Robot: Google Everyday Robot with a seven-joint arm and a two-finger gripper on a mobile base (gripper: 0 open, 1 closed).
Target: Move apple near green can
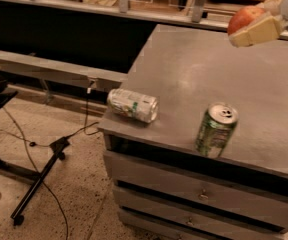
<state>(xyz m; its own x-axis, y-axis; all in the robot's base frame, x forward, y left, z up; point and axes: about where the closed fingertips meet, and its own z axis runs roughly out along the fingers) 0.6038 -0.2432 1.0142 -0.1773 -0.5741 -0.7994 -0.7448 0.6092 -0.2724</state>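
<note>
Apple (pixel 244 18) is hanging clamped in the end effector (pixel 251 25), up over the far right edge of the counter (pixel 184 69); we're seeing the green can (pixel 216 130) standing upright by the front edge, slightly leftward.

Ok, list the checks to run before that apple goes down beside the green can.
1. Apple held between the gripper fingers, in the air at upper right: ok.
2. Green can upright near the table front edge: ok.
3. Bare tabletop beside the green can: ok.
4. White can lying on its side, apart from the green can: ok.
5. Apple near green can: not ok.
6. Grip firmness: cannot tell.
</note>
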